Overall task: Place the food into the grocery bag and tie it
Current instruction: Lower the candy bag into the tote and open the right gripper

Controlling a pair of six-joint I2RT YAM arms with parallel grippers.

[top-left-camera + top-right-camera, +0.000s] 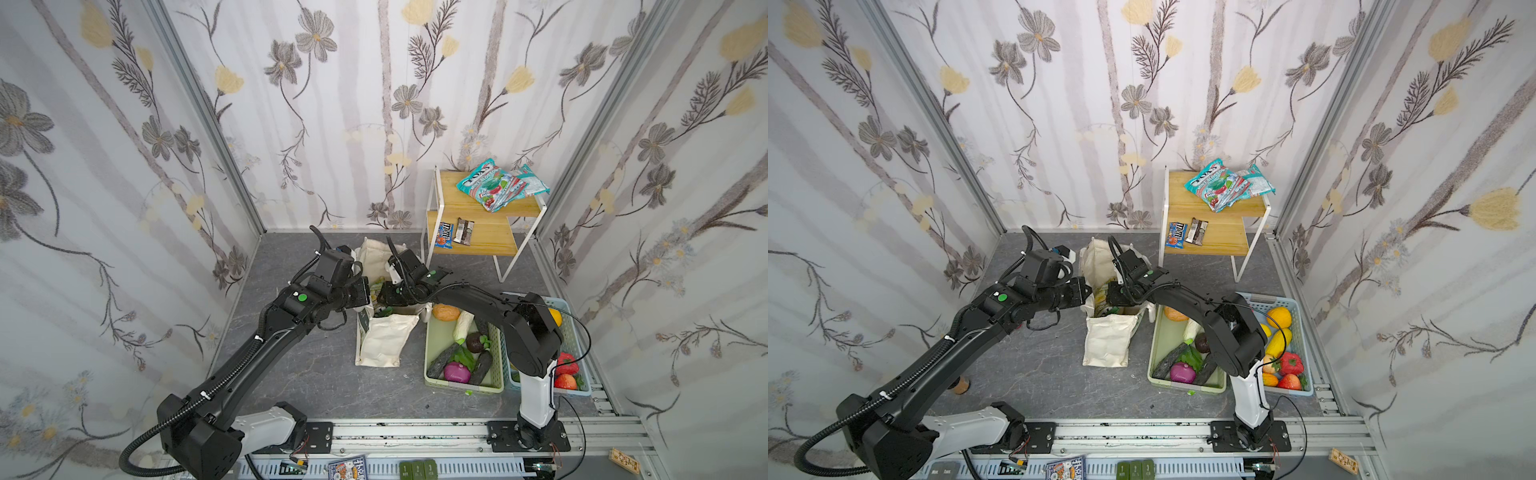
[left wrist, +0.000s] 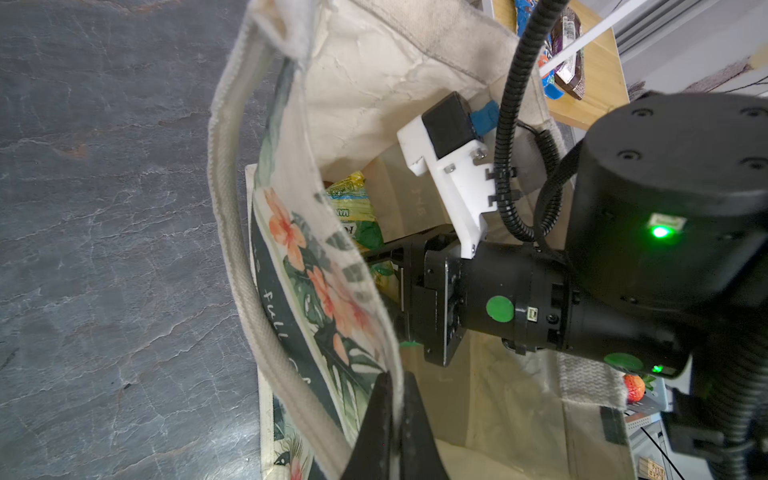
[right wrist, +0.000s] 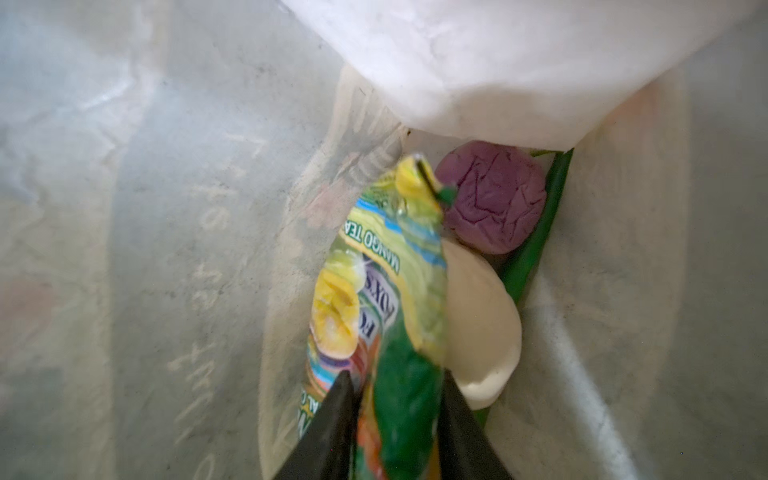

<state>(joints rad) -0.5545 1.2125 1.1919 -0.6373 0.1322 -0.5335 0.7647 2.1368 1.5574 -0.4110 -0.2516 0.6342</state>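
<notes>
L wrist cam first. Pinching the top edge of the grocery bag [image 2: 374,75] w/ left gripper [image 2: 397,378], jaws shut tight on the printed cloth. Ahead of those jaws: bag mouth wide open, yellow-green snack packet [image 2: 353,208] down inside. Off to one side of the jaws: right arm [image 2: 519,307] reaching into the mouth, fingers hidden behind the cloth.

Over to R wrist cam, deep inside the bag. Looking past right gripper [image 3: 397,376]: jaws parted, packet's green end sitting between them. Contact w/ either finger: can't tell. Beyond the fingertips: rest of the packet, then purple onion [image 3: 492,195] further in. Right beside one finger & touching the packet: pale rounded piece [image 3: 482,324]. Past that, along the bag wall: green stalk [image 3: 536,232].

Top views now. In both: bag upright on the grey floor [image 1: 311,374], both wrists meeting over its mouth, jaws themselves hidden by arms & cloth. Well clear of both sets of jaws, on the right arm's side of the bag: pale green basket [image 1: 449,386] w/ second purple onion [image 1: 457,371], avocado [image 1: 478,341], potato [image 1: 446,312]. Just beyond it: blue basket [image 1: 1291,393] w/ fruit. Far behind the bag: shelf [image 1: 486,241] w/ teal-red packets [image 1: 498,187] & candy bars [image 1: 455,232].
</notes>
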